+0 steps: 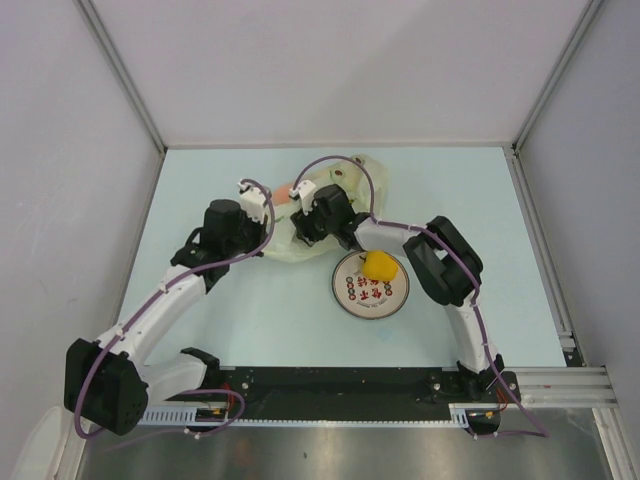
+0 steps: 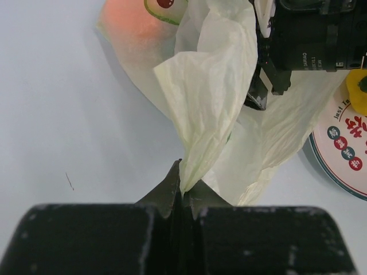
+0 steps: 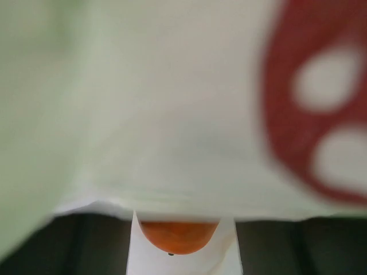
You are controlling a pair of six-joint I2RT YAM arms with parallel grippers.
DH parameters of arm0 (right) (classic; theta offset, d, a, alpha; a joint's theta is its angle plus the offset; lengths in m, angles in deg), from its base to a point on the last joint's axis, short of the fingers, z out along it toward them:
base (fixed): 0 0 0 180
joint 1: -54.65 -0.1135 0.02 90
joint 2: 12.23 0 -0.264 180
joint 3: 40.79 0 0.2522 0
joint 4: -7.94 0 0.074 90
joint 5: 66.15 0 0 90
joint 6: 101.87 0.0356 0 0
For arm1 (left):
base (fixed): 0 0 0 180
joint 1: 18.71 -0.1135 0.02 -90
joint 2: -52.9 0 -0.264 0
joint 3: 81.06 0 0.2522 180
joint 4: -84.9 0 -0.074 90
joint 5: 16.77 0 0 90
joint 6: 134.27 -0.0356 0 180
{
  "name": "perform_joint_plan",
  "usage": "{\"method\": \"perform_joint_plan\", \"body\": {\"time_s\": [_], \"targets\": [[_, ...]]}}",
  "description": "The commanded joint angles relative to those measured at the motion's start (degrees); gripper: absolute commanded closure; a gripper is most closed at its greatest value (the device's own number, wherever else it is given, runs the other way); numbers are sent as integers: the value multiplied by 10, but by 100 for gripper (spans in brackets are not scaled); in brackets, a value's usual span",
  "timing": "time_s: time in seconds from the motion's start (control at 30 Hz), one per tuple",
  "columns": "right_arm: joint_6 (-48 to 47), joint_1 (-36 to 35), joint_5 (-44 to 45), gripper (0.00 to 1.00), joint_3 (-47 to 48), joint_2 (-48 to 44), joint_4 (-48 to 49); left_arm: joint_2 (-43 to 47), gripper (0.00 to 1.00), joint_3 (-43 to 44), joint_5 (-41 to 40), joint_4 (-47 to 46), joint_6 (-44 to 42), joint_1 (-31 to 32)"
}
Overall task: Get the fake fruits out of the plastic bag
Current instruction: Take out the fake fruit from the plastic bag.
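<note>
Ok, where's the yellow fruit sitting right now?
The yellow fruit rests on the far part of the white plate, right of centre in the top view, just beside the near right edge of the plastic bag.

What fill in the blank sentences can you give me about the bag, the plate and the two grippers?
The left gripper pinches the plastic bag with its jaws ____.
The plate holds a small fruit coloured ____.
Between the fingers of the right gripper shows a round fruit coloured ____.
Missing words: shut; yellow; orange.
</note>
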Motion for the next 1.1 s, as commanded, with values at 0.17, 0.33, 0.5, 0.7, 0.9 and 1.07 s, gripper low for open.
{"method": "perform_joint_plan", "body": {"time_s": [0.17, 0.33, 0.5, 0.7, 0.9, 1.07], "targets": [[-36, -2, -73, 83, 27, -39, -27, -21, 100, 21, 18, -61, 64, -25], [-59, 0, -94, 87, 26, -86, -48, -36, 100, 42, 14, -67, 96, -38], [-108, -1, -99, 89, 26, -122, -88, -44, 100, 72, 6, -61, 147, -47], [-199, 5, -95, 92, 27, -157, -198, -50, 100, 102, 1, -75, 156, -49], [-244, 34, -106, 93, 10, -219, -249, -46, 100, 86, 33, -85, 160, -48], [-276, 67, -203, 93, 0, -291, -310, -23, 100, 55, 32, -90, 160, -47]]}}
